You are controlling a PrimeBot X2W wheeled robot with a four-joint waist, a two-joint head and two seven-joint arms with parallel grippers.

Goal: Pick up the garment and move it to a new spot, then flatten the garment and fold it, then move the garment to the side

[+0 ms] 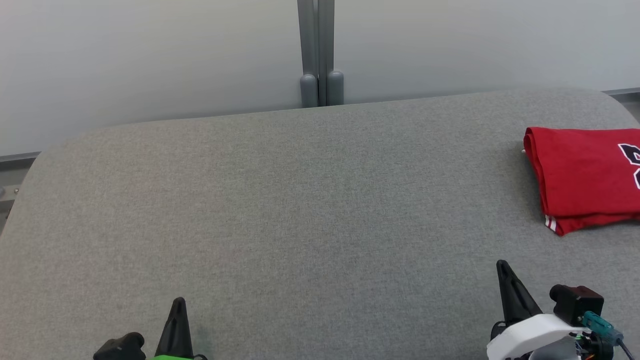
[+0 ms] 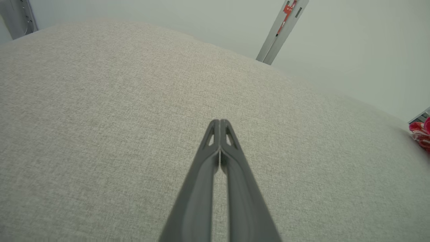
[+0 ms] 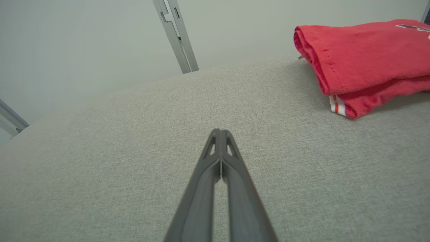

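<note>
The garment (image 1: 585, 177) is a red shirt with a black-and-white print, lying folded at the far right of the grey table (image 1: 300, 215). It also shows in the right wrist view as the folded red garment (image 3: 362, 64) at the upper right, and its red edge (image 2: 421, 132) peeks in at the left wrist view's right border. My right gripper (image 1: 501, 265) sits near the table's front right, below the garment and apart from it, shut on nothing (image 3: 220, 132). My left gripper (image 1: 179, 302) rests at the front left, far from the garment, also shut and empty (image 2: 220, 122).
A grey metal post (image 1: 320, 52) stands behind the table's back edge against a pale wall. The table's rounded corners (image 1: 55, 150) fall away at the back left and back right.
</note>
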